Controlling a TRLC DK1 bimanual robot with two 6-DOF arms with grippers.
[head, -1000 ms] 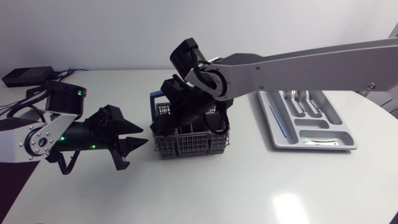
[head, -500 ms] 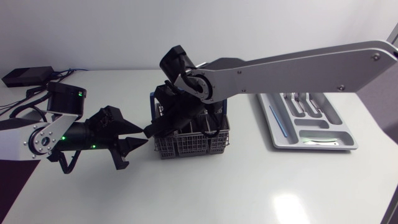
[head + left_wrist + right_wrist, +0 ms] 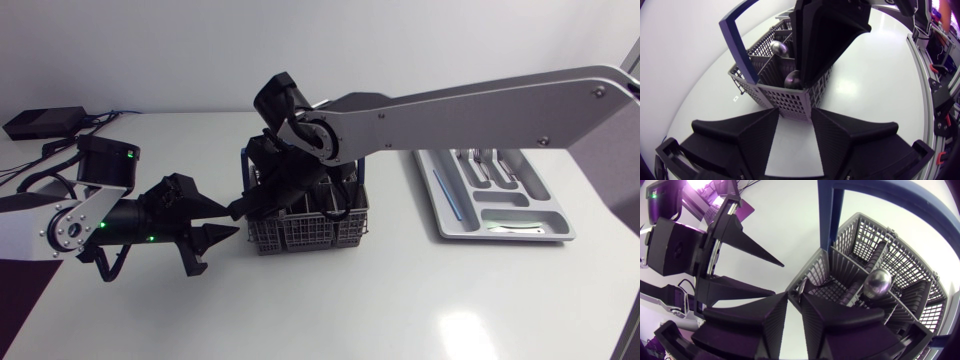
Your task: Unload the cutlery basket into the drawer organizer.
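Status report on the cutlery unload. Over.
Left gripper open, beside basket. Right gripper at basket wall, grip unclear. Cutlery inside. Grippers crowd same corner.

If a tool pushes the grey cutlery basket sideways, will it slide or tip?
The cutlery basket is open plastic mesh, so probably light and likely to slide on the smooth table. It stands tall, so a high push might tip it.

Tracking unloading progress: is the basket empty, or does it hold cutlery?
Not empty. The basket has two rounded metal ends in its compartments in the left wrist view; the total count I cannot tell.
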